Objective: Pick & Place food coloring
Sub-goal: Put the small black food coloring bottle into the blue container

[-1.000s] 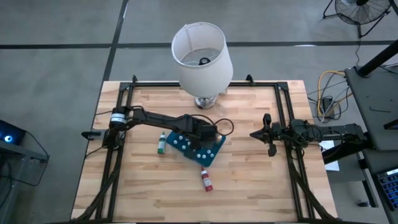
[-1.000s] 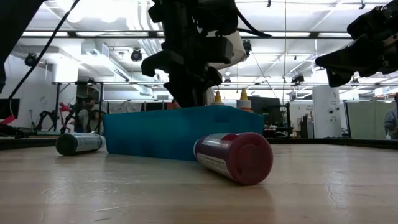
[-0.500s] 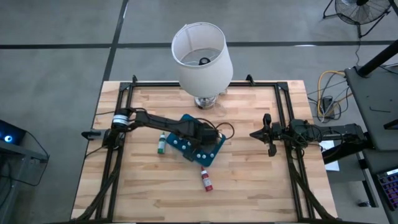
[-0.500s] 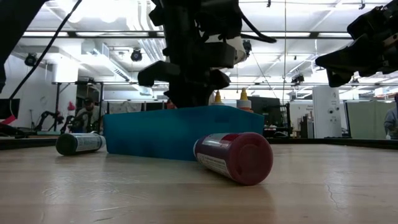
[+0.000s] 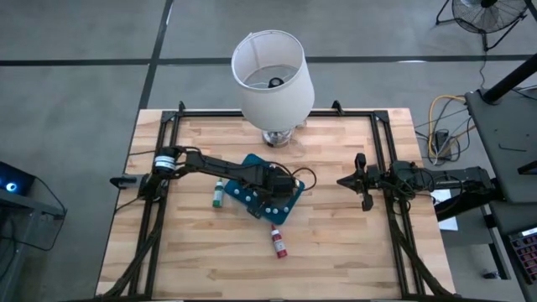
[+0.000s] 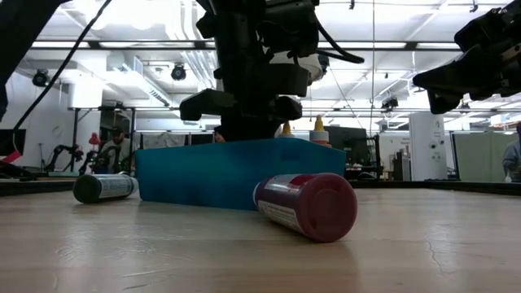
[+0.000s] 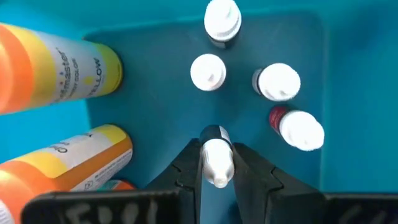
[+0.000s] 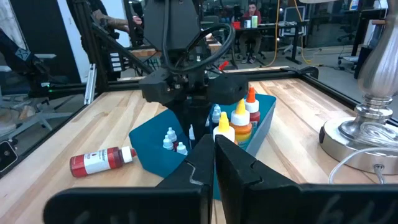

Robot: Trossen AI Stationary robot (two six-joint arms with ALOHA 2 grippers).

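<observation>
A: What is seen on the bench (image 5: 336,243), starting with the biggest things?

B: A white lamp (image 5: 272,74) is stood at the far edge. A flat teal tray (image 5: 289,204) is laid askew near the middle, with open wood left all around it, most of it toward the near edge and the right side.

A: And what is kept in the tray?

B: Yellow and orange bottles (image 8: 238,124) are stood along one wall. Small bottles with white caps (image 7: 278,81) are set upright in the tray floor beside them.

A: Where are the loose bottles found?

B: A red bottle (image 5: 278,242) is laid on its side just off the tray's near corner. A green bottle (image 5: 218,193) is laid on the bench just to the tray's left.

A: How are the arms placed?

B: The left end effector (image 7: 216,163) is lowered into the tray and is clamped on a small white-tipped bottle (image 7: 217,160). The right end effector (image 5: 362,181) is held well apart above the right rail, its fingers pressed together on nothing.
</observation>
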